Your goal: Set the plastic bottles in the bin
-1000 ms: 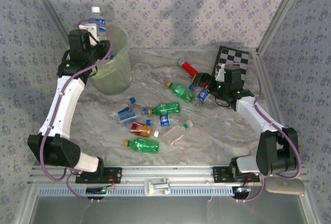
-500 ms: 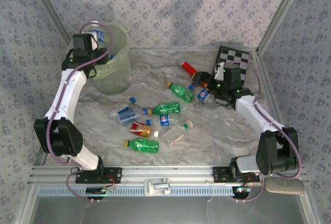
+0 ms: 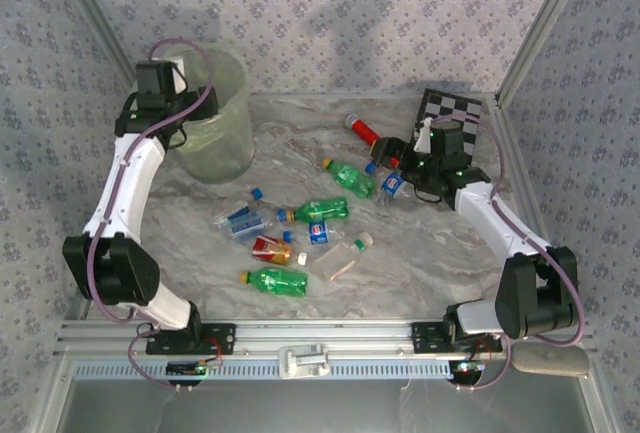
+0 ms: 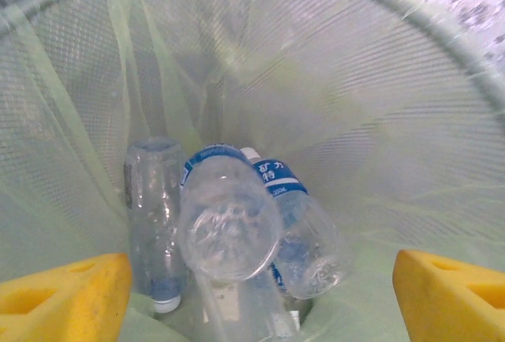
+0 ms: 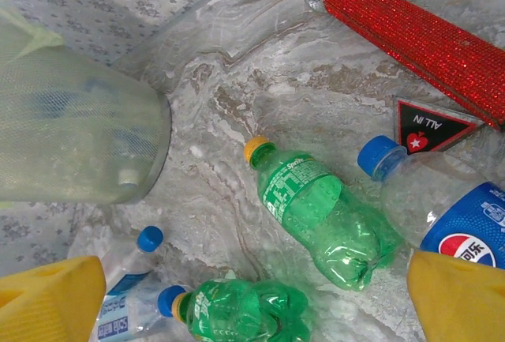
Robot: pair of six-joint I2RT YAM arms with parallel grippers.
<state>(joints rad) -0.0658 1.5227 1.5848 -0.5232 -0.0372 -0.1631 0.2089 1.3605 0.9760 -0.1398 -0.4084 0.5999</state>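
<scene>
Caught the drop step at the bin (image 3: 225, 148): found left claw (image 4: 254, 298) hanging over the rim, fingers spread wide, gripping nothing. Counted at least four bottles down inside via the left wrist view: a clear one (image 4: 154, 216) cap-down on the left, a middle one (image 4: 229, 231) base toward the camera, a blue-labelled one (image 4: 296, 231) leaning at its right, another clear one beneath the middle one. Couldn't call the middle one settled or mid-fall. Found right claw (image 5: 252, 301) splayed wide too, empty, over the worktop (image 3: 430, 253) near the red cylinder (image 5: 410, 18), with a Pepsi bottle (image 5: 465, 231) just beside its right pad (image 5: 458, 298) and a green Sprite bottle (image 5: 323, 216) lying ahead between the fingers' lines. Judged next move a right-side pick: centre on the Pepsi or the Sprite, set fingers across the body rather than along it, close, lift, carry over to the bin standing well apart at far left. Expected light round bottles to roll or squirt out under an off-centre squeeze. Counted about nine bottles loose on the worktop from above: three green, two Pepsi, one red-labelled, one pale-capped clear, plus a clear blue-capped pair too jumbled to split with confidence. Counted one bin, one cylinder, one checkerboard (image 3: 450, 111). Reckoned task roughly a quarter done.
</scene>
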